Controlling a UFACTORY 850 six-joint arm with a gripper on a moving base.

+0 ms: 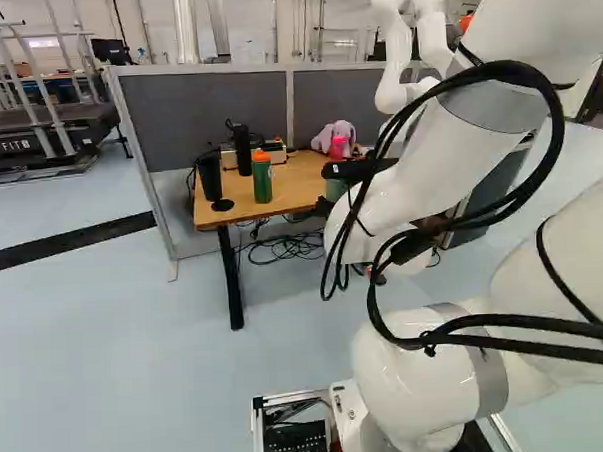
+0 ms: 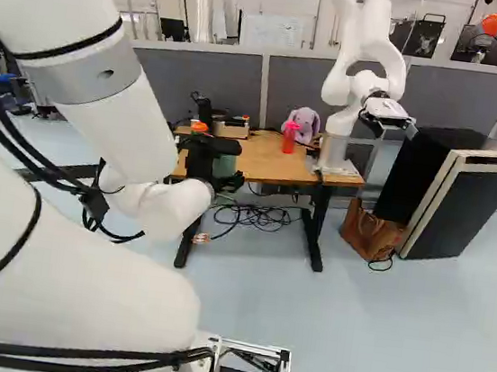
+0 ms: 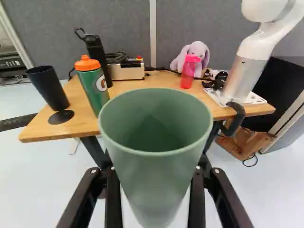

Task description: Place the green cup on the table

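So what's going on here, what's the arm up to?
The white arm has the green cup clamped upright between its jaws, held up off the near edge of the table. The cup looks empty and isn't on the tabletop yet. Already standing there are a green bottle with an orange cap, a black tumbler, a pink bottle and a plush toy. Another robot is mounted on the same table.

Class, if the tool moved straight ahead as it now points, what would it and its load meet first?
Probably the table's near edge, though the green cup in the tool hides that spot and depth is unclear.
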